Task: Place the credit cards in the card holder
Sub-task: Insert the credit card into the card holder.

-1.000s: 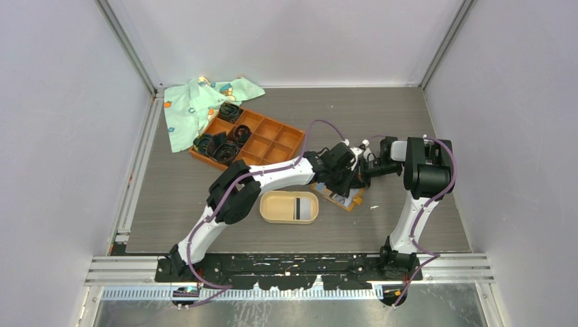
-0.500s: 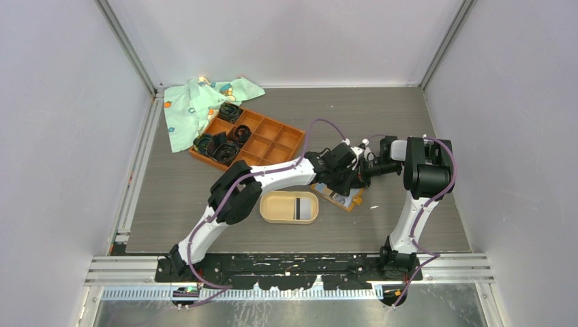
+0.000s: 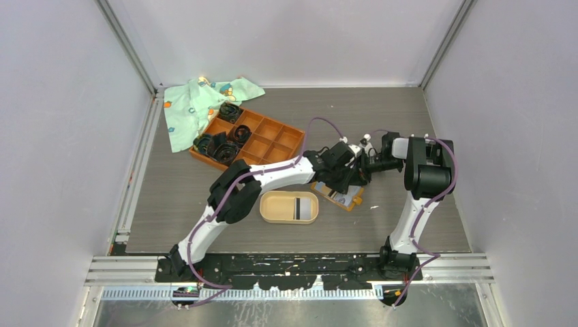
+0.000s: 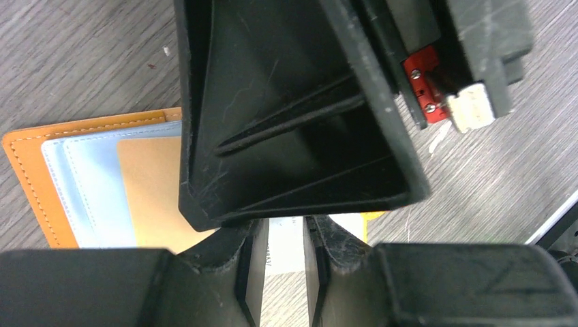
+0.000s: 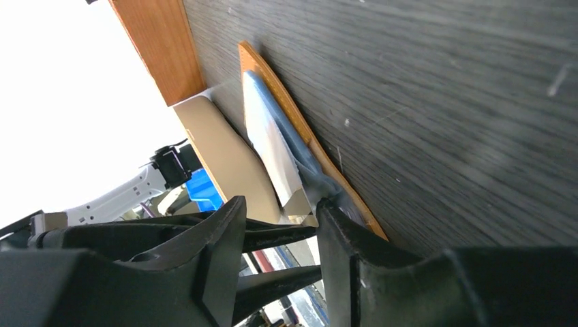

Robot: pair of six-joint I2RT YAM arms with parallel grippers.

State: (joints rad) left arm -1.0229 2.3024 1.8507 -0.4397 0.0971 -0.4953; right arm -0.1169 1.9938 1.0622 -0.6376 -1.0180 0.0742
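Note:
An orange wallet (image 3: 339,195) lies open on the table, its blue-grey inside (image 4: 75,184) holding a tan card (image 4: 150,184) and a pale card (image 4: 285,246). Both grippers meet over it. My left gripper (image 4: 283,235) has its jaws a narrow gap apart, the pale card showing through the gap and the tips hidden under the right finger. My right gripper (image 5: 281,204) is open, one finger (image 5: 341,231) against the wallet's lining, and the left fingers pass between its jaws. The pale card (image 5: 269,146) tilts up off the wallet. The beige card holder (image 3: 272,208) holds one pale grey card (image 3: 300,208) with a black stripe.
An orange grid tray (image 3: 269,139) with black coiled bands (image 3: 221,144) stands at the back left, and a patterned green cloth (image 3: 194,102) lies behind it. Metal rails edge the table on the left (image 3: 136,177) and along the front.
The right gripper's jaws have spread apart and its wrist has shifted slightly away from me. The left arm and the wallet have stayed put.

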